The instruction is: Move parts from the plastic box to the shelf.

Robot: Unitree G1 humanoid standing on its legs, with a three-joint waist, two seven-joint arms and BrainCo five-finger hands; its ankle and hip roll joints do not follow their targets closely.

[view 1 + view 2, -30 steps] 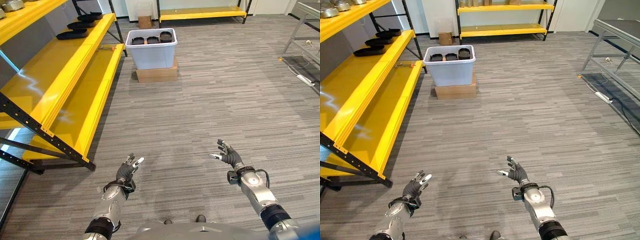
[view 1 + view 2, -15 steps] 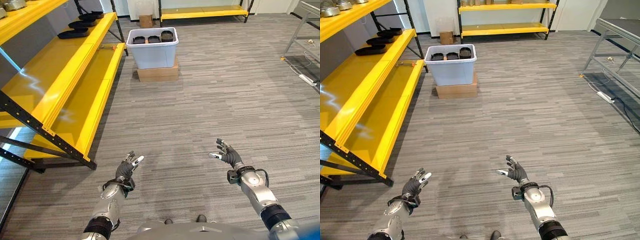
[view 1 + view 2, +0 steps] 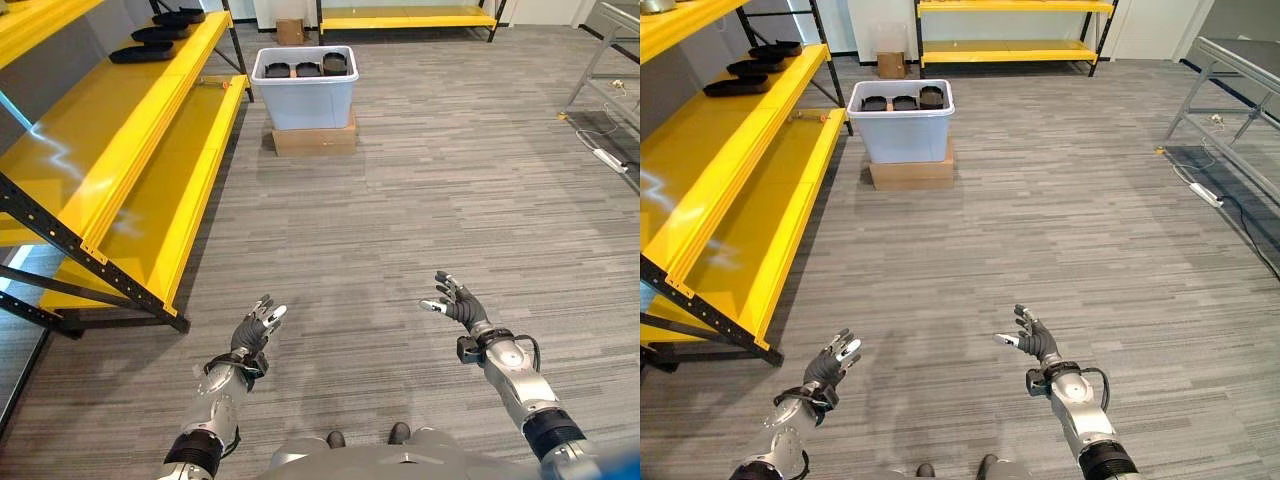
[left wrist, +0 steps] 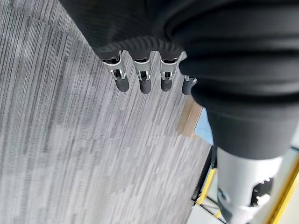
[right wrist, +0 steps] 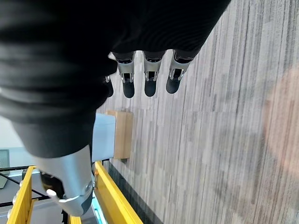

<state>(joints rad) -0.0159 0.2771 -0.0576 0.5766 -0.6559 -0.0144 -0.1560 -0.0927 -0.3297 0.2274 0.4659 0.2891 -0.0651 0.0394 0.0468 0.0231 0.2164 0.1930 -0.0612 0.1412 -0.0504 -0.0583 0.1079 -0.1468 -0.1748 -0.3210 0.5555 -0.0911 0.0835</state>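
Observation:
A pale grey plastic box (image 3: 304,92) stands far ahead on a brown cardboard base (image 3: 314,141), with three black parts (image 3: 306,70) in it. The yellow shelf (image 3: 120,150) runs along the left, and several black parts (image 3: 150,40) lie on its far upper level. My left hand (image 3: 250,339) and right hand (image 3: 462,310) are raised low in front of me over the carpet, both open and empty, far from the box. Their straight fingers (image 4: 142,74) (image 5: 148,74) hold nothing in the wrist views.
Grey striped carpet lies between me and the box. A second yellow shelf (image 3: 1005,48) lines the back wall, with a small cardboard box (image 3: 891,65) beside it. A metal table frame (image 3: 1230,90) and a power strip (image 3: 1203,195) are at the right.
The whole picture has shifted, and the box and shelf sit slightly higher in view. Both hands stay open at about the same place.

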